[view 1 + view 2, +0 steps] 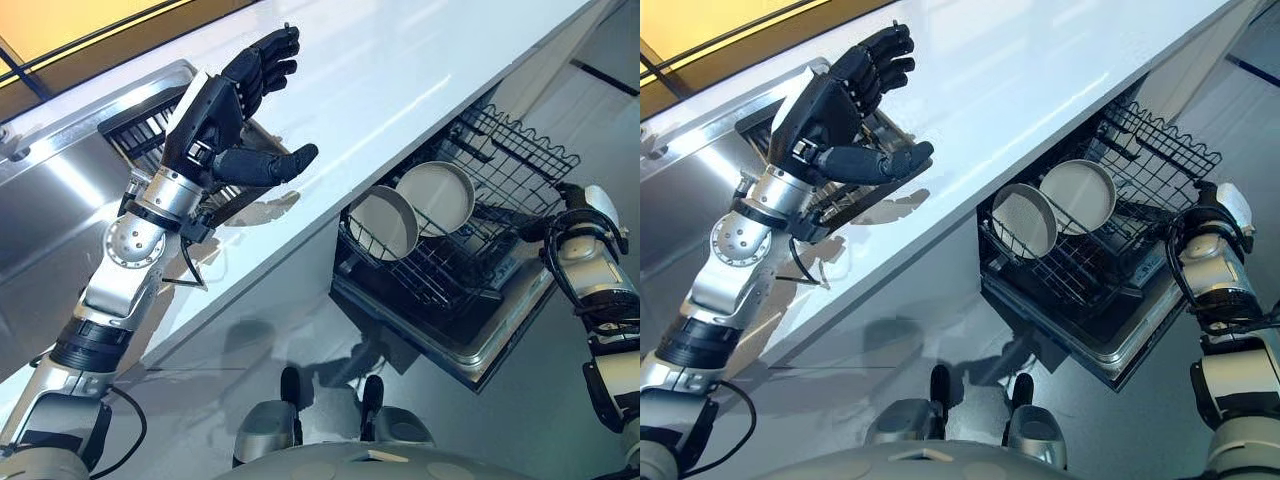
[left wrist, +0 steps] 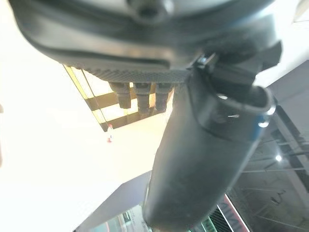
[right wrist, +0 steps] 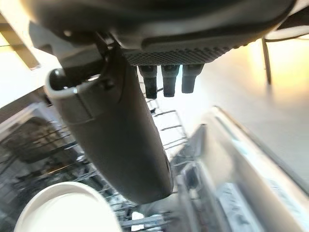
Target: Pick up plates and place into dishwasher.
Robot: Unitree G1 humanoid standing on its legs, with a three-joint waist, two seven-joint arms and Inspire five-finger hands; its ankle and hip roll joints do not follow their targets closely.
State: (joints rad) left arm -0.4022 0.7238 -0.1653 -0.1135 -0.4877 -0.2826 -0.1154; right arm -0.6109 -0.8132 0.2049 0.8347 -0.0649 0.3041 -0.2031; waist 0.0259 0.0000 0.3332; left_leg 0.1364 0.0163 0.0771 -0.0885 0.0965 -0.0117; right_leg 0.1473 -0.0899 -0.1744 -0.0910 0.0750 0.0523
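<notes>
Two pale round plates (image 1: 385,222) (image 1: 437,197) stand on edge side by side in the pulled-out black wire rack (image 1: 500,160) of the dishwasher. My right hand (image 1: 1206,203) hovers at the rack's right edge, open and holding nothing; in the right wrist view its thumb (image 3: 120,140) points over a plate (image 3: 67,208) and the wire tines. My left hand (image 1: 235,110) is raised above the white counter (image 1: 400,70), over the dish rack (image 1: 140,125) in the sink. Its fingers are relaxed, its thumb (image 2: 207,159) sticks out, and it is empty.
The steel sink (image 1: 50,210) lies at the left beside the counter. The lowered dishwasher door (image 1: 480,350) juts out below the wire rack towards me. Grey floor lies in front of the cabinet.
</notes>
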